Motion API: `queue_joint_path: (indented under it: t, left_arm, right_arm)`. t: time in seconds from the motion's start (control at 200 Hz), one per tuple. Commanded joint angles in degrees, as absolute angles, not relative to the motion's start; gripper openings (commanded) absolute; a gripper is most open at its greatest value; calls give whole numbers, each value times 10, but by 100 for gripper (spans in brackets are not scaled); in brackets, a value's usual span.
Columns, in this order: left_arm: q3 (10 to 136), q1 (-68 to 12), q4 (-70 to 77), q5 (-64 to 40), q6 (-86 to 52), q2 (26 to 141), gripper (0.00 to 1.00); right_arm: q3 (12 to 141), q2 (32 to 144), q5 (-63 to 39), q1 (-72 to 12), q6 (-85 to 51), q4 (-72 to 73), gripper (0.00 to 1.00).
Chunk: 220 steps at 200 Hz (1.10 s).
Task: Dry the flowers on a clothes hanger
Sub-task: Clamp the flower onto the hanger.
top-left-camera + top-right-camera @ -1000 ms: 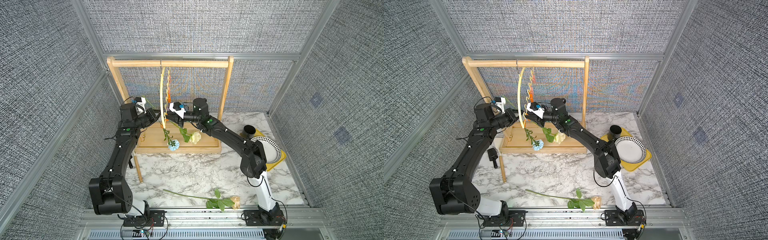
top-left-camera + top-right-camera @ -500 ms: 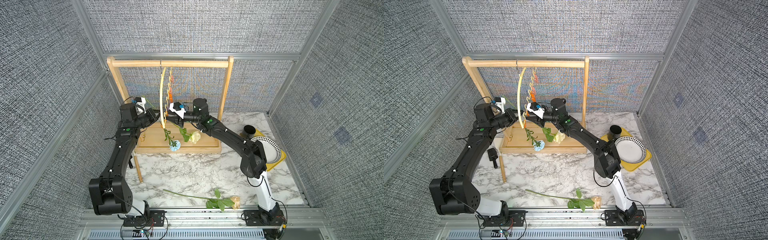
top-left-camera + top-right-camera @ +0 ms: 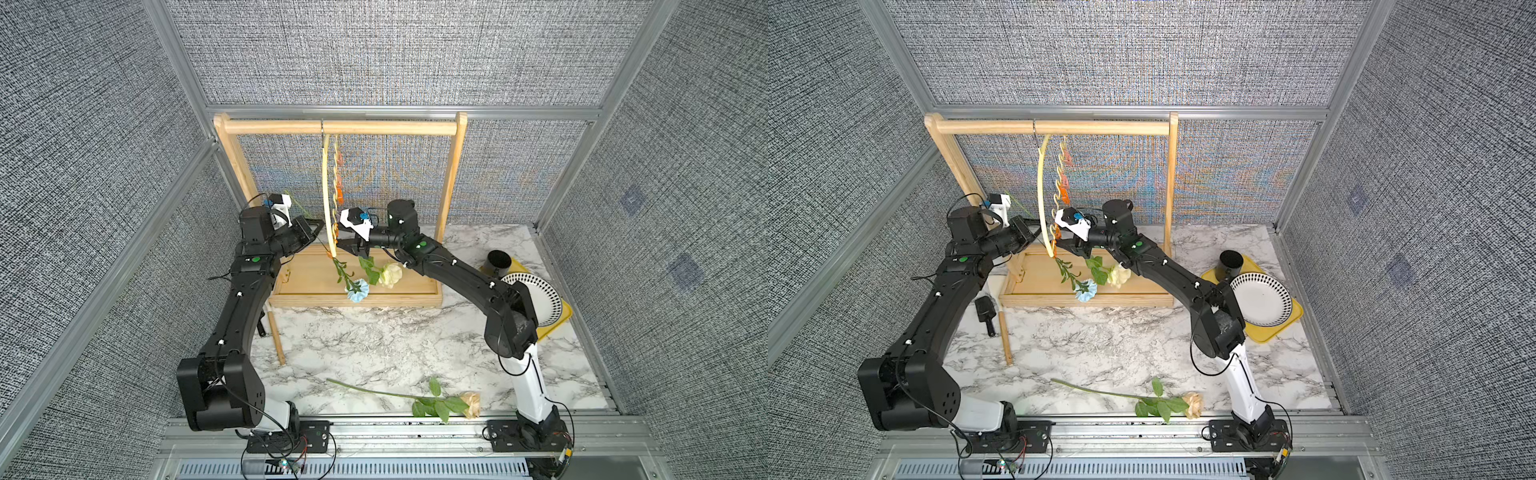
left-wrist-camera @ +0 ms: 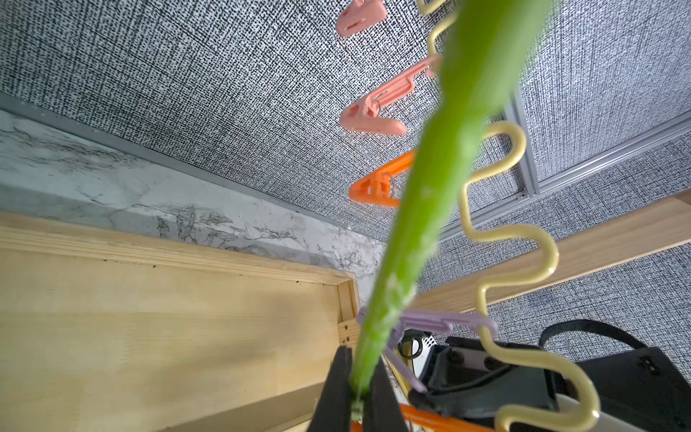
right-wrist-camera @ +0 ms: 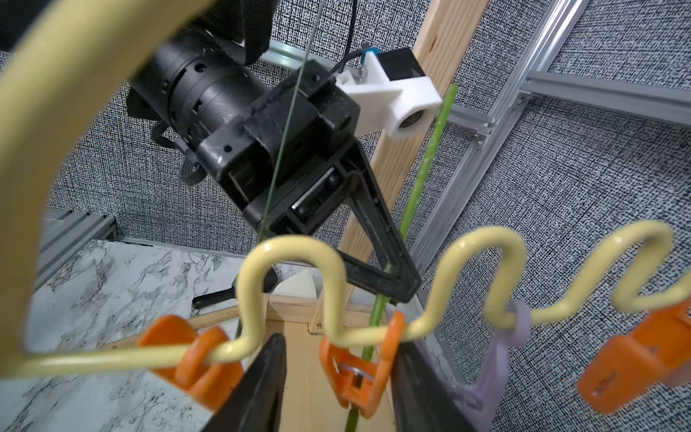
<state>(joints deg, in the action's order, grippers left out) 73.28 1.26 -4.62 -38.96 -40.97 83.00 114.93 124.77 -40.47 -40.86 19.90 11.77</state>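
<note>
The left gripper [image 4: 359, 374] pinches the cream rose's [image 3: 391, 274] green stem [image 4: 430, 179], jaws narrow. Beside it the pale-yellow hanger [image 3: 326, 187] hangs from the wooden rack [image 3: 374, 126] at the back edge of the table [image 3: 374, 345], and the blue bloom [image 3: 357, 289] dangles from its low end. The right gripper [image 5: 338, 342] stands half open astride an orange clip [image 5: 355, 370] that the stem runs through. The beige rose [image 3: 471, 405] lies along the front edge.
</note>
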Motion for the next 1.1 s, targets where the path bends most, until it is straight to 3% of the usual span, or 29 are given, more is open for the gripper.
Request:
queue_joint_path:
  t: [0.0,0.28,0.641,0.791,0.876,0.946,1.096]
  left_arm:
    - [736,14,-33,-393,-411,827,20]
    - [736,14,-38,-394,-407,823,35]
    - [736,19,-67,-377,-390,806,62]
    - [733,25,-81,-372,-383,794,74]
    - [730,31,-92,-366,-379,786,92]
    - [723,35,-94,-358,-379,776,99]
    - [707,47,-95,-348,-379,753,100]
  right_arm:
    - [1142,1238,-398,-409,201,138,48]
    - [1126,1230,-396,-407,202,144,49]
    - [1087,1205,-396,-401,205,148,50]
    - [1063,1190,-397,-398,207,148,50]
    - [1047,1179,-397,-396,209,148,50]
    - [1031,1170,-397,-394,210,148,50]
    - [992,1144,-397,-389,213,147,51]
